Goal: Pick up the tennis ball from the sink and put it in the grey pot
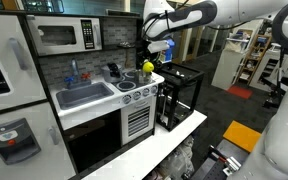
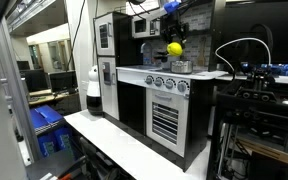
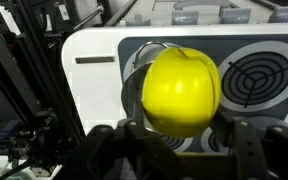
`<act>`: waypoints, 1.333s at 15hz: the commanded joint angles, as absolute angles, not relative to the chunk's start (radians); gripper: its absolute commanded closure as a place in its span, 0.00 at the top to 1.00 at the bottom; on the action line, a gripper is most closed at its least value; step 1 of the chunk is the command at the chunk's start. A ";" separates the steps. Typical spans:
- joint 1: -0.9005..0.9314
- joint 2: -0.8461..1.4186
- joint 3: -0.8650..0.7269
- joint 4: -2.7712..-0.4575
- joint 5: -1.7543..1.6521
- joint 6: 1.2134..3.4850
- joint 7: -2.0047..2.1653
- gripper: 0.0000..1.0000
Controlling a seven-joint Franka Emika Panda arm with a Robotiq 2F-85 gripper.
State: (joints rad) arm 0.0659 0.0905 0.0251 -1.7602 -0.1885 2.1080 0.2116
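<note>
As the wrist view shows, the gripper is closed partway around the tennis ball, with its dark fingers bearing on opposite sides of the ball. Directly behind the ball lies the grey pot. Only a curved strip of its rim shows, on the side away from the stove burner, and the ball hides the rest. Pot and burner both sit on the white worktop of the toy kitchen.

In an exterior view the ball hangs in the air under the gripper, just above the level of the pot. It is clear of the sink, which occupies the worktop section beside the pot's stove section and has a faucet at its back edge. A dark vessel stands near the pot, toward the back of the worktop. A black open frame stands just beside the kitchen, on the side of the pot away from the sink.

In an exterior view from the kitchen's end, the ball again hangs beneath the gripper. Whether it is centred over the pot cannot be told from there.
</note>
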 commanded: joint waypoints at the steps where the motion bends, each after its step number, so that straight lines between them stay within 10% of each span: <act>1: 0.061 0.124 0.019 -1.751 -0.210 2.166 0.246 0.41; 20: 0.080 0.241 -0.010 -1.715 -0.263 2.299 0.295 0.41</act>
State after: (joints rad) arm 0.0705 0.2079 -0.0034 -1.7492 -0.2375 2.2743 0.2764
